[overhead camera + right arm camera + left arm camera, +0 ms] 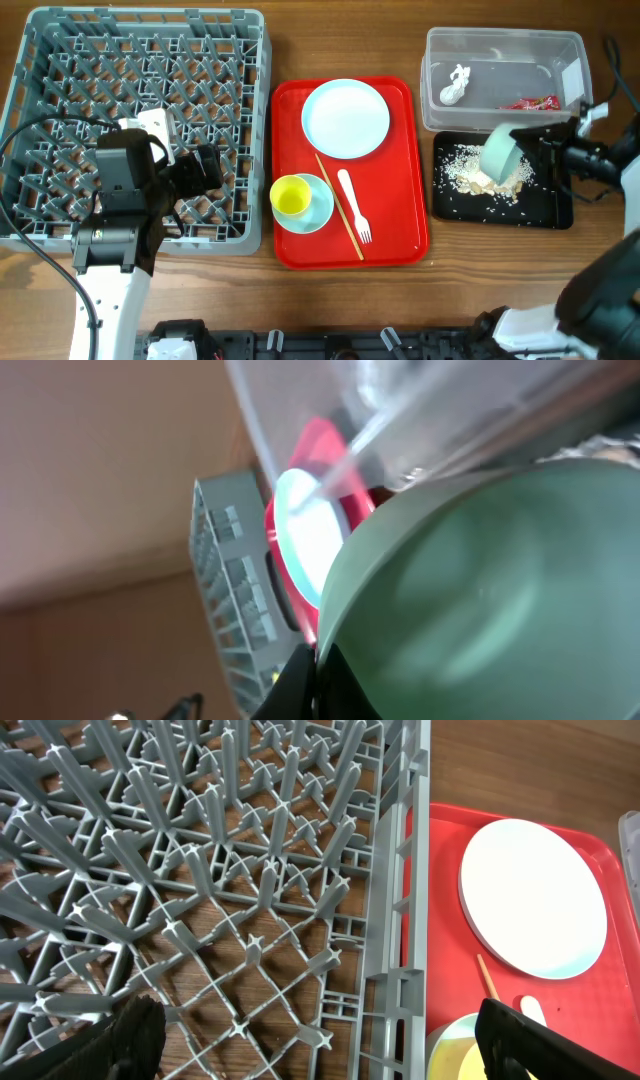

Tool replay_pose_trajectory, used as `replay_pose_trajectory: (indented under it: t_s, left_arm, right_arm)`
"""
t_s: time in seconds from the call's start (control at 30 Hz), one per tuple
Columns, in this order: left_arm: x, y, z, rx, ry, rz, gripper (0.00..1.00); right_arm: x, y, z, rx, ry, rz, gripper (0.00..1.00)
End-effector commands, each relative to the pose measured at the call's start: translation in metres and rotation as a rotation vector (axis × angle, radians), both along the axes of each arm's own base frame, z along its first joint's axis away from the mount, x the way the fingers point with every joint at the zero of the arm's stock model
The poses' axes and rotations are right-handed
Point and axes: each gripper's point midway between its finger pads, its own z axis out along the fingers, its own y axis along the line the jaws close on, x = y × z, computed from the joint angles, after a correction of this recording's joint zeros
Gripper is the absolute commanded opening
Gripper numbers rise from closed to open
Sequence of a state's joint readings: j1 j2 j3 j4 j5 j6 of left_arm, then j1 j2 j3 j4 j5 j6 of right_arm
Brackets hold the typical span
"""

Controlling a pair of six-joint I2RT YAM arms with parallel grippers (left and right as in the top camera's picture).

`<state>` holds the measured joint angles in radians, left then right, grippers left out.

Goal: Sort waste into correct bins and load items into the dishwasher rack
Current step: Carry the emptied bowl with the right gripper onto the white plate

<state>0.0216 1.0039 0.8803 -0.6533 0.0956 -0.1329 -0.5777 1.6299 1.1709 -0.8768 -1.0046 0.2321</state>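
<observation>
Overhead, the dishwasher rack (140, 60) sits at the left, and the left gripper (212, 168) hangs over its pegs. The red serving tray (405, 150) in the middle carries the plate (346, 118), the yellow cup (291, 196) standing in the flat bowl (320, 208), and the chopstick (338, 205) just beside the fork (355, 205). At the right, the clear tub (500, 45) holds the white scrap (456, 85) and the red wrapper (530, 102). The black tray (545, 210) just below it bears the rice (460, 165). The right gripper (532, 150) clamps the tipped bowl (500, 152) on its side over that rice.

From the left wrist, the fingers (135, 1040) stand wide apart with nothing between them, above the rack floor.

From the right wrist, the tipped bowl fills the lower right of the frame with a dark finger (300, 680) at its lower edge. The tub wall is above it, and the plate and rack lie beyond.
</observation>
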Motion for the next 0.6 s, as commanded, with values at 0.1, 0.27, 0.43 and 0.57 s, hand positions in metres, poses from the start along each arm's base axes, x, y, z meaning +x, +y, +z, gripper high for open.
replay_pose_trajectory:
  t_s: [0.1,0.27,0.43,0.57]
  left_arm:
    - [0.002,-0.002,0.012,-0.012,-0.028,-0.005,1.0]
    - [0.002,-0.002,0.012,-0.012,-0.028,-0.005,1.0]
    - [0.002,-0.002,0.012,-0.012,-0.028,-0.005,1.0]
    - [0.002,-0.002,0.012,-0.012,-0.028,-0.005,1.0]
  right_arm:
    - [0.005,0.059,0.052,-0.304,-0.18,0.129,0.05]
    - [0.018,0.116,0.07,-0.502,-0.305,0.213,0.05]
    - [0.031,0.181,0.078,-0.613,-0.453,0.313,0.04]
    - [0.037,0.227,0.066,-0.648,-0.486,0.367,0.04]
